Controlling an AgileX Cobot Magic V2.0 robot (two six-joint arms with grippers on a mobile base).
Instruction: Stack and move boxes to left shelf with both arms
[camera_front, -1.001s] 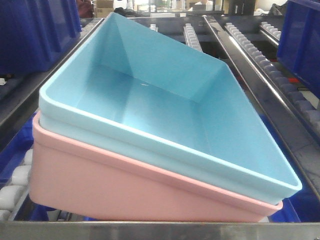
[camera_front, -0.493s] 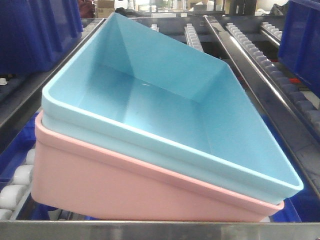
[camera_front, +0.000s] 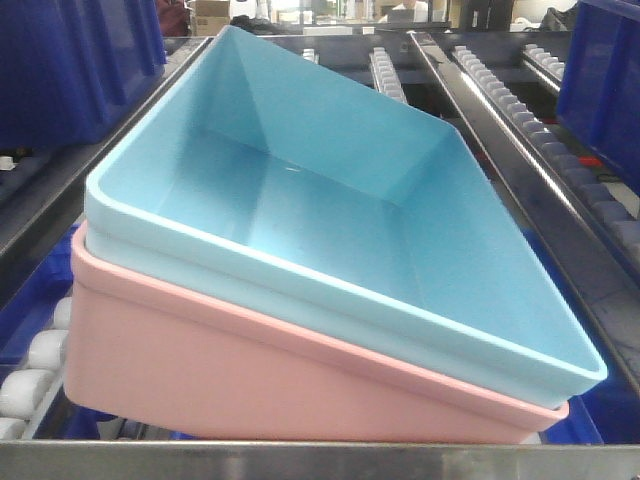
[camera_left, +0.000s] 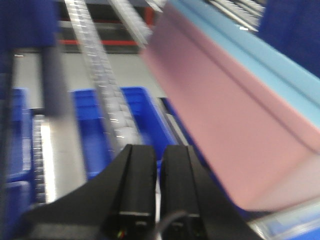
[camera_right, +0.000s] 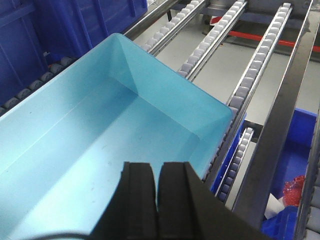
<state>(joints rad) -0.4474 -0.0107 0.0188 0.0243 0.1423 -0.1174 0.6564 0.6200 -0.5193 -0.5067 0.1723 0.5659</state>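
Note:
The light blue tub (camera_front: 330, 220) sits nested inside the salmon pink tub (camera_front: 250, 370). The stack lies skewed and tilted on the shelf's white rollers (camera_front: 30, 360), behind the brushed-metal front bar (camera_front: 300, 462). No arm shows in the front view. My left gripper (camera_left: 159, 150) is shut and empty, low beside the pink tub's side wall (camera_left: 235, 125), with the blue rim (camera_left: 260, 55) above; this view is blurred. My right gripper (camera_right: 157, 167) is shut, its fingertips over the near inside of the blue tub (camera_right: 90, 135).
Dark royal-blue bins stand at the left (camera_front: 60, 60) and right (camera_front: 600, 80) of the stack. Roller rails (camera_right: 260, 55) run away beyond the tubs. More dark blue bins (camera_left: 95, 125) sit on a lower level under the rails.
The stacked tubs have shifted slightly to the right and a little further onto the shelf.

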